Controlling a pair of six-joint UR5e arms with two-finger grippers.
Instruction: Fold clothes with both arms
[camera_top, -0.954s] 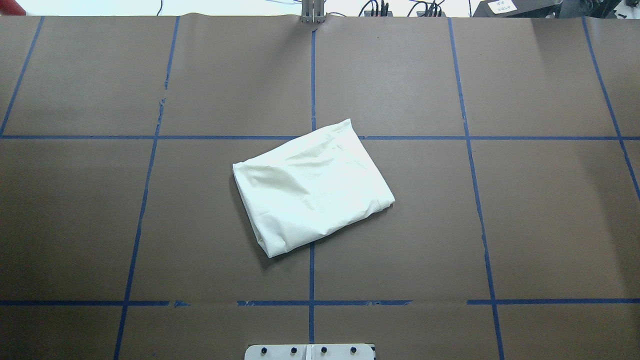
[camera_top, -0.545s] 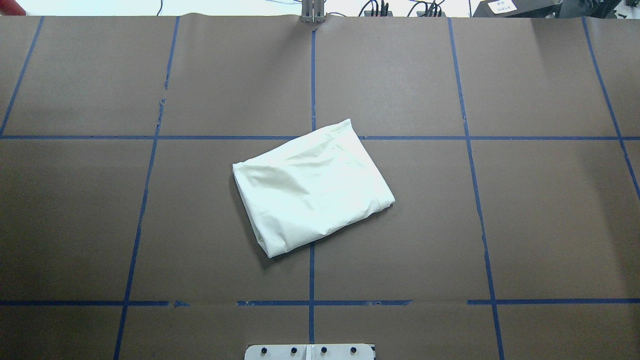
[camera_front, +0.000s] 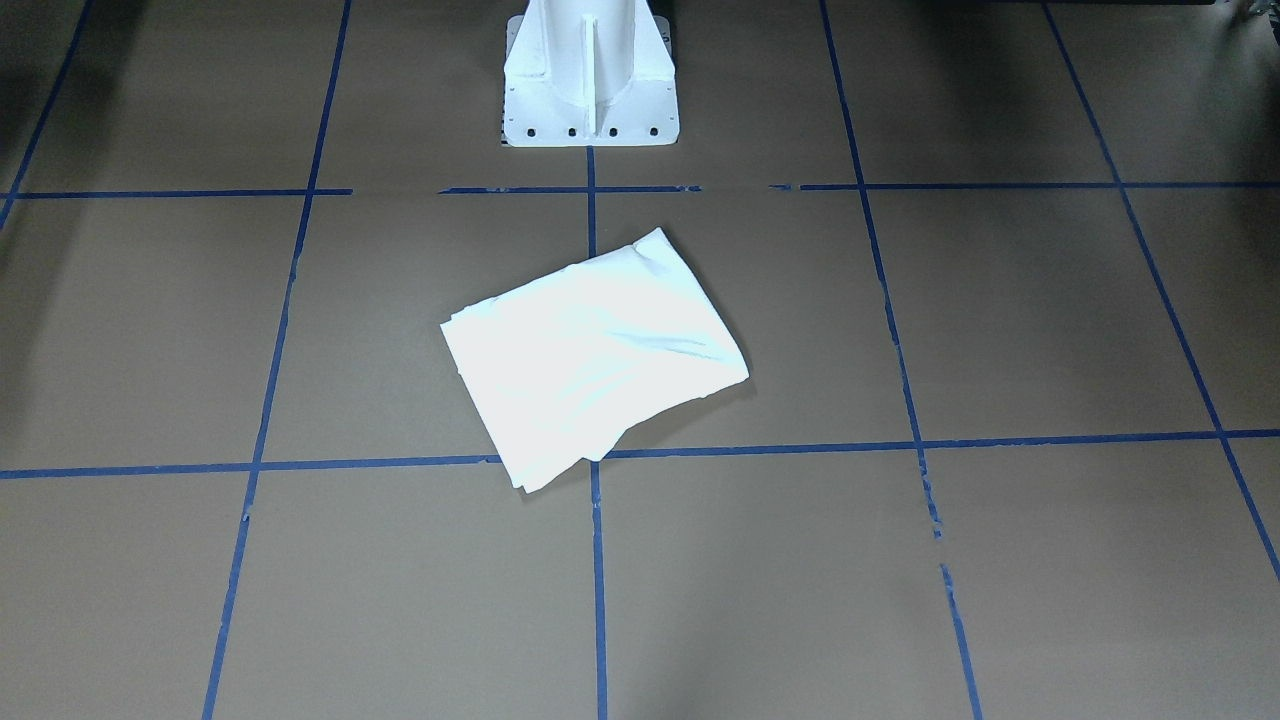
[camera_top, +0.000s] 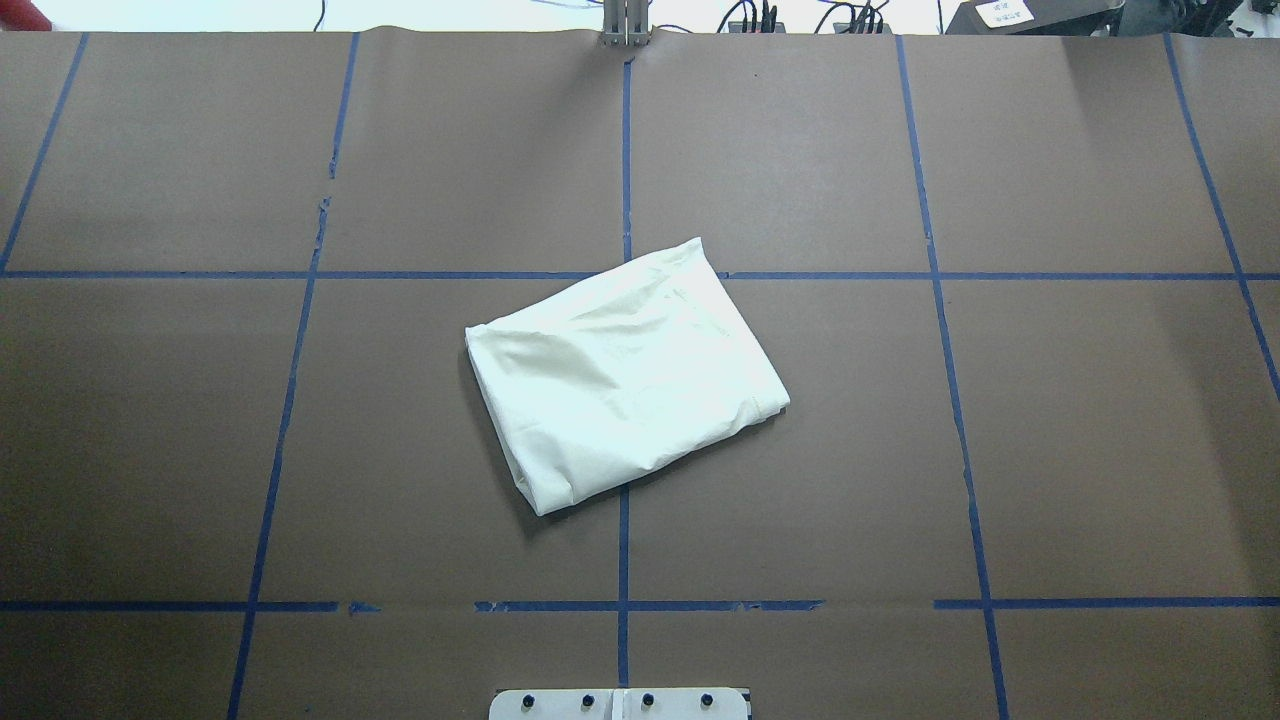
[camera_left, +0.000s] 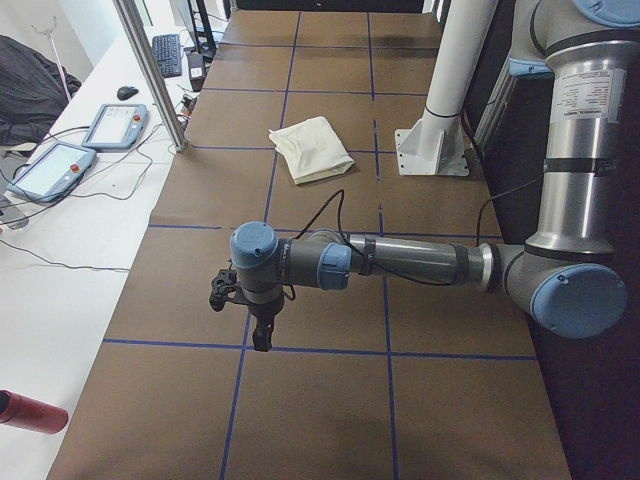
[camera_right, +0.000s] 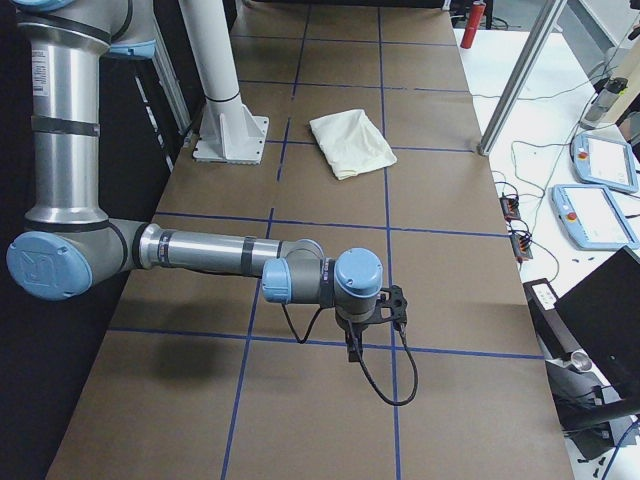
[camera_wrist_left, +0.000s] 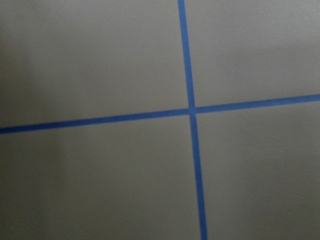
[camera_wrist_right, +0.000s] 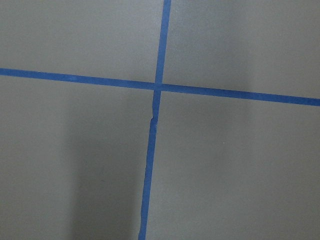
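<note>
You have bare brown paper-covered bench (camera_top: 1100, 440) on every side of the folded cream-white shirt (camera_top: 620, 380), a low obstacle at the overhead view's centre. The white pedestal base (camera_top: 560, 706) stands at bottom centre. The left silver-grey arm (camera_left: 400, 260) and right silver-grey arm (camera_right: 200, 250) stretch low over the bench ends, well apart from the shirt.

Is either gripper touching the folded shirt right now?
Apart. The exterior left view shows the left gripper hanging over the table, a wide gap short of the folded shirt; the exterior right view shows the right gripper likewise far from it.
</note>
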